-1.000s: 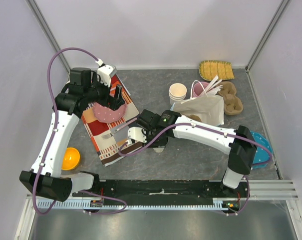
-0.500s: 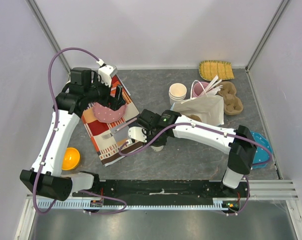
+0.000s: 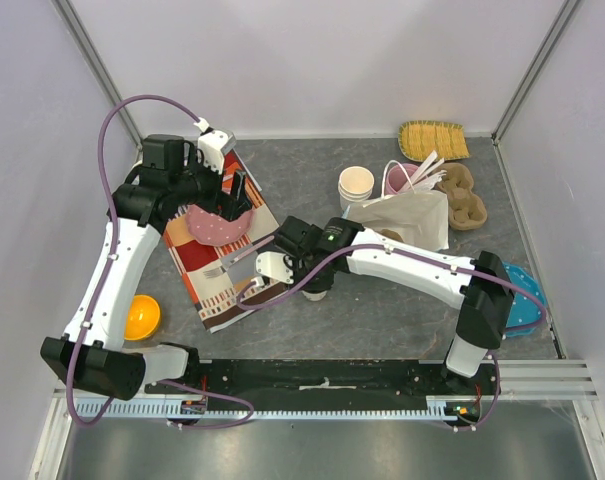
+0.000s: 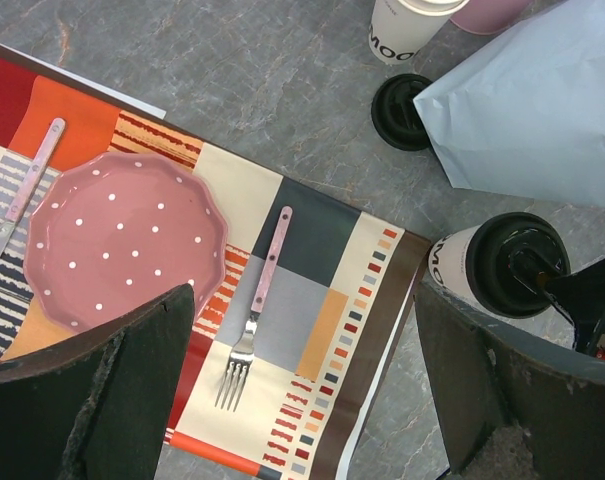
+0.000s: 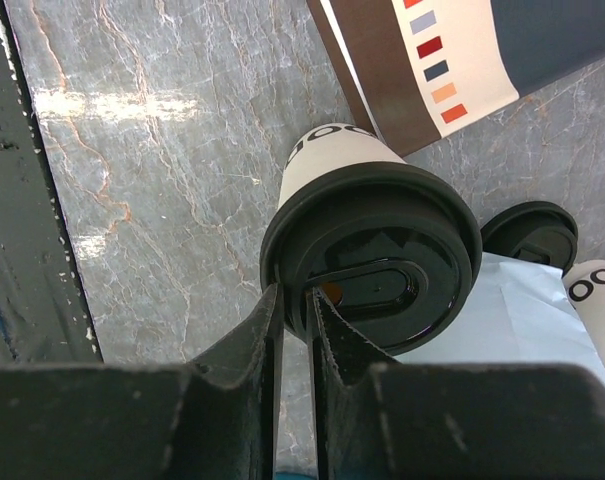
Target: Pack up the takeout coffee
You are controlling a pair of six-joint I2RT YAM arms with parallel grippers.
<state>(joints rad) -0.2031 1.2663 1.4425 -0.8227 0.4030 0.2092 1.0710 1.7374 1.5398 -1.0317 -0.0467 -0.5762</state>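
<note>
The takeout coffee (image 5: 372,250), a small white cup with a black lid, is just off the placemat's corner, by the light-blue paper bag (image 3: 412,215). It also shows in the top view (image 3: 315,290) and the left wrist view (image 4: 502,265). My right gripper (image 5: 294,300) is shut on the lid's rim, one finger inside it and one outside. I cannot tell whether the cup rests on the table. My left gripper (image 4: 307,340) is open and empty, held above the striped placemat (image 4: 332,330).
A spare black lid (image 4: 402,97) lies beside the bag (image 4: 542,110). A stack of lidless cups (image 3: 355,185) and a pink cup (image 3: 402,178) stand behind it. A pink plate (image 4: 122,240) and fork (image 4: 257,300) lie on the placemat. An orange bowl (image 3: 140,317) sits at the left.
My right gripper and the cup have shifted slightly left and away from the near edge. The left arm has not moved.
</note>
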